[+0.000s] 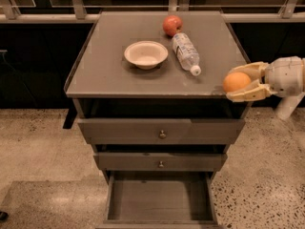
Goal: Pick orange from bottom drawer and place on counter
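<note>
pale bowl, red apple and plastic bottle (lying on its side)

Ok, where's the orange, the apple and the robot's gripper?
orange (pixel 237 81): camera view, middle of its skin.
apple (pixel 172 25): camera view, its red middle.
gripper (pixel 234 85): camera view, midway between its fingers, shut on the orange at the front right corner of the counter (pixel 109 70).
</note>
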